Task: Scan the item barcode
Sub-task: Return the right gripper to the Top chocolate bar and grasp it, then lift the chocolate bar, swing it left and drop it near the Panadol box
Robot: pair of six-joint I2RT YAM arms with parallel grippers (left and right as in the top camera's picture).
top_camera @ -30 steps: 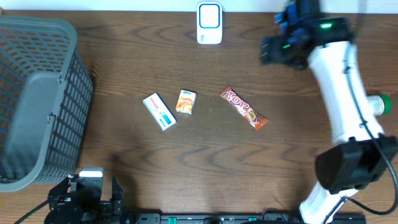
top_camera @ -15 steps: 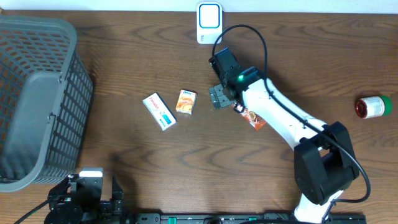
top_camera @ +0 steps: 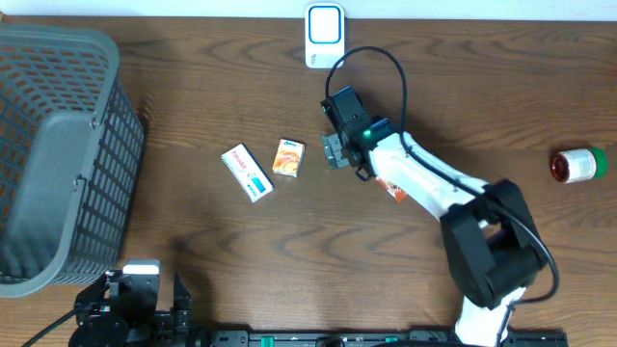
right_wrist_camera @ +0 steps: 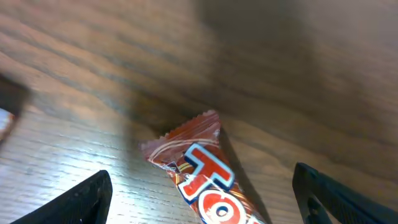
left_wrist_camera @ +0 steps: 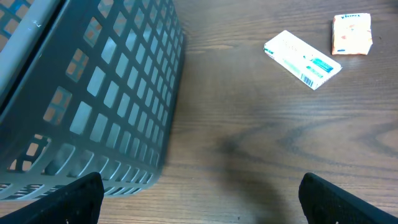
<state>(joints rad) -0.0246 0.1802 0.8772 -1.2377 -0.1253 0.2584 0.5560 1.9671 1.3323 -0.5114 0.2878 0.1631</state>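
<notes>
My right gripper hangs with jaws wide apart and empty over the crimped upper end of the candy bar. The bar lies flat and diagonal near the middle of the bench, slightly right of centre. My left gripper sits at the near-left corner beside the grey basket, jaws fully spread, holding nothing. Expected handling: the bar is light, with a slick, crinkly wrapper over a fairly stiff core. Grasp across the narrow width at mid-length, clear of the end seals, with moderate force, since the wrapper may slip. The white scanner stands at the far edge.
</notes>
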